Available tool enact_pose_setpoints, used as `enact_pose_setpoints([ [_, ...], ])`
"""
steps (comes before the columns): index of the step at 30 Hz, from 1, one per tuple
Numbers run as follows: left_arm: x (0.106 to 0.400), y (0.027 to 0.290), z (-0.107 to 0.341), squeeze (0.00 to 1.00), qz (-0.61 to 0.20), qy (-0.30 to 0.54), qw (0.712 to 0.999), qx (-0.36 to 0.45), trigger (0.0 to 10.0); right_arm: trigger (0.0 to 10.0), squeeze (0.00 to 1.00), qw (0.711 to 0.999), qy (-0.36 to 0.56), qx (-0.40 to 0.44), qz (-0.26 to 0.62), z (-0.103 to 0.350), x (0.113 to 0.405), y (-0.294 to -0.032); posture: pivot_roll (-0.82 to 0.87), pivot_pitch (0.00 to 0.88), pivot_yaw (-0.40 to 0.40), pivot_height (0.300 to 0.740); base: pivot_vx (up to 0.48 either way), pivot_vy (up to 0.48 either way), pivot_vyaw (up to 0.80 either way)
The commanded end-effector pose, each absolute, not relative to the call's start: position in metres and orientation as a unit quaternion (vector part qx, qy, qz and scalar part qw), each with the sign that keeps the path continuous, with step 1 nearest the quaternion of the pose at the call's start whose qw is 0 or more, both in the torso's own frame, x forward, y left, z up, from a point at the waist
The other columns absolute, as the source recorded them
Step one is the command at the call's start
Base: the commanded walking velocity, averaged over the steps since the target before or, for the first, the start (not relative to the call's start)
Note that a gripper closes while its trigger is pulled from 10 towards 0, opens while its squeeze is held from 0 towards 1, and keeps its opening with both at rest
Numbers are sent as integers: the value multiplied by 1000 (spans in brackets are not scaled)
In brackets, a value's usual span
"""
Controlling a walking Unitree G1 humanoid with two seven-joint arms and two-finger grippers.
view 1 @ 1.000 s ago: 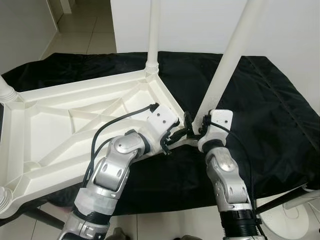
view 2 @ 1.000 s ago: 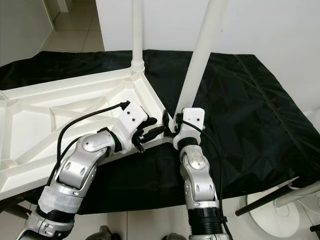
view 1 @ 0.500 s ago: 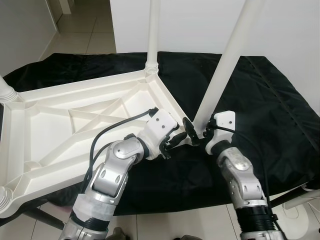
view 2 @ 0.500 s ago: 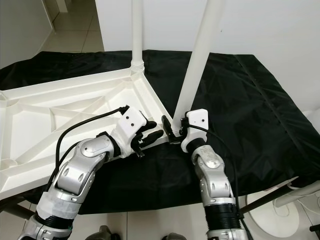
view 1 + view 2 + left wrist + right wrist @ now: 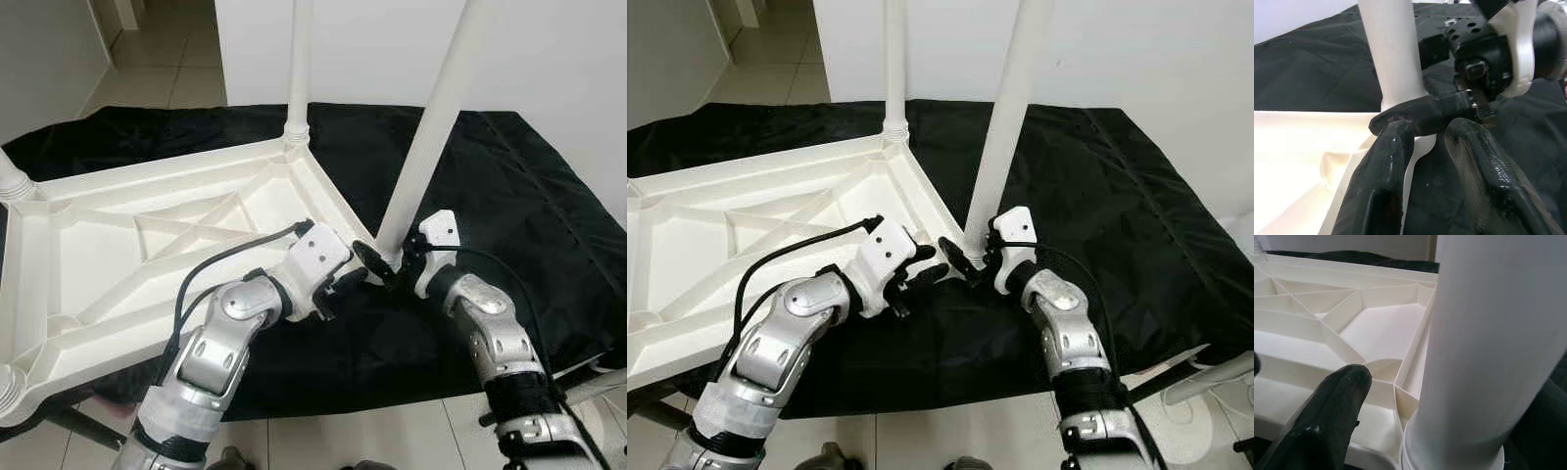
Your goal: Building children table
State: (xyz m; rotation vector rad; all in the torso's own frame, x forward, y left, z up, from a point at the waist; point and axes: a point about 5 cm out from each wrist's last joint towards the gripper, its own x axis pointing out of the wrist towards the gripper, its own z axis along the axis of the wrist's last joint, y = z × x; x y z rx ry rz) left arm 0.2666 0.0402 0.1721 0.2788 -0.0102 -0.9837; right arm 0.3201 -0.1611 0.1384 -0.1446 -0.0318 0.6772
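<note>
The head views are bright and evenly lit, with soft light from overhead and no hard shadows; both are sharp, free of motion blur. The white table top (image 5: 147,225) is close to blown out on its ribbed underside, while the black cloth (image 5: 509,186) shows only a faint sheen along its creases. Straight lines bow slightly toward the frame edges. In the left wrist view the two black fingers (image 5: 1386,181) nearest the lens are soft and out of focus, catching dull highlights. In the right wrist view the white leg (image 5: 1488,347) beside the finger is blurred and pale, shading to grey on one flank.
</note>
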Motion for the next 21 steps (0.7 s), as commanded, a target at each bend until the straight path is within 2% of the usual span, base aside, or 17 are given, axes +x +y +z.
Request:
enact_pose_setpoints([
  [1, 262, 37, 170, 0, -490, 0, 861, 133, 10000, 1569, 0, 932, -5, -83, 352, 134, 323, -161, -69, 0, -4, 740, 0, 0, 0],
  [2, 262, 37, 170, 0, -490, 0, 861, 133, 10000, 1569, 0, 932, -5, -83, 352, 134, 323, -161, -69, 0, -4, 740, 0, 0, 0],
  [3, 261, 37, 170, 0, -491, -1, 861, 134, 10000, 0, 0, 933, -2, -84, 351, 134, 324, -163, -66, 0, -8, 740, 0, 0, 0],
  [13, 258, 37, 170, 0, -491, 0, 861, 132, 10000, 0, 0, 934, 11, -72, 351, 125, 323, -170, -87, 0, -10, 740, 0, 0, 0],
  [14, 257, 37, 170, 0, -492, 1, 860, 132, 10000, 4980, 0, 935, 12, -70, 347, 125, 322, -170, -90, 5, -9, 740, 0, 0, 0],
  [15, 257, 37, 170, 0, -492, 1, 860, 132, 10000, 4980, 0, 935, 12, -70, 347, 125, 322, -170, -90, 5, -9, 740, 0, 0, 0],
  [16, 257, 37, 170, 0, -493, 2, 860, 133, 10000, 10000, 0, 936, 12, -67, 346, 124, 322, -170, -90, 5, -9, 740, 0, 0, 0],
  [21, 257, 37, 170, 0, -493, 3, 860, 133, 10000, 10000, 0, 939, 10, -55, 339, 122, 320, -169, -94, 11, -4, 740, 0, 0, 0],
])
